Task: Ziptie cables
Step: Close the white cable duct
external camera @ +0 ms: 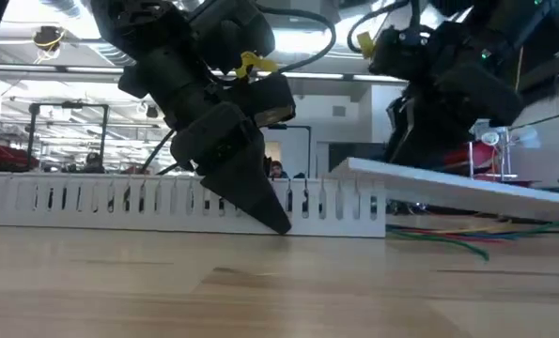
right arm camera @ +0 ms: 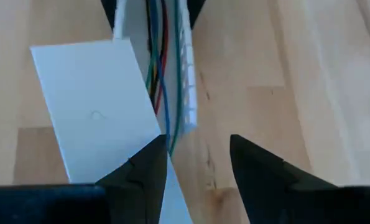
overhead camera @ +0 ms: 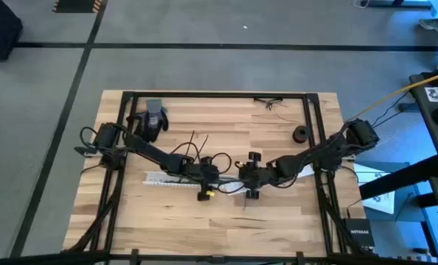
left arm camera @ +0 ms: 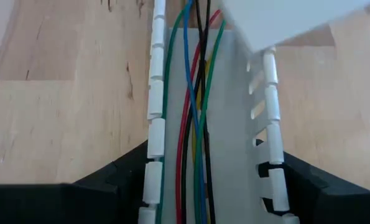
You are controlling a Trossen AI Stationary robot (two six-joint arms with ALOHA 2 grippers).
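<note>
Between left gripper point(left arm camera: 203, 186) fingers: cables point(left arm camera: 194, 112)

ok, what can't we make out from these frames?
- High view: the duct is mostly under the arms, and the wires are too small to see there.
- Low view: the duct wall hides the wires inside it.
- Left wrist view: the lid covers the duct's far end. Unclear whether the left end effector clamps the duct or only straddles it.
- Right wrist view: the bottom edge cuts off whether the right end effector holds the lid.
</note>
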